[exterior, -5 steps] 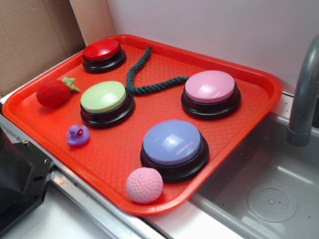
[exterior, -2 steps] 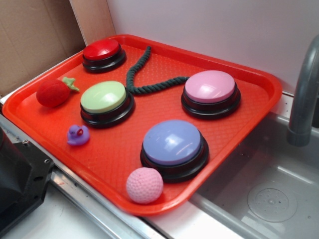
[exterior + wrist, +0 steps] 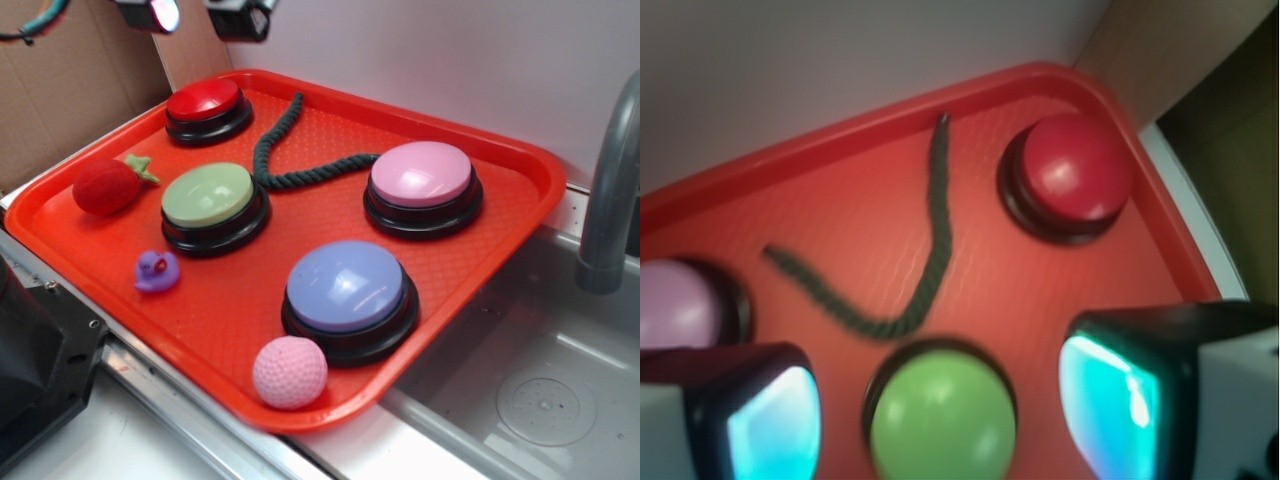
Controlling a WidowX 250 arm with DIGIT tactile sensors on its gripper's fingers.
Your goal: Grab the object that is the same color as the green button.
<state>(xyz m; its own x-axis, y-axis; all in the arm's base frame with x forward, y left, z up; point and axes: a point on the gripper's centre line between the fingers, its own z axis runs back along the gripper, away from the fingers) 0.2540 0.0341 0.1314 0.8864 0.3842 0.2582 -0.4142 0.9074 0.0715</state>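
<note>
Tray (image 3: 500,160), orange-red, carries everything. Green button (image 3: 208,196) sits left of centre; pink button (image 3: 424,175) right; red button (image 3: 205,102) at far corner. Rope (image 3: 268,148), dark green, lies bent in V between red, green and pink buttons, bend just beside green button. Gripper (image 3: 940,405) high above tray's far-left corner, fingers spread wide, nothing held. Step in hand, by judgement: approach. Next move likely calls for descent onto rope, jaws straddling cord, clear of green button. Change from earlier frames: gripper newly in view at top edge; objects unmoved.
</note>
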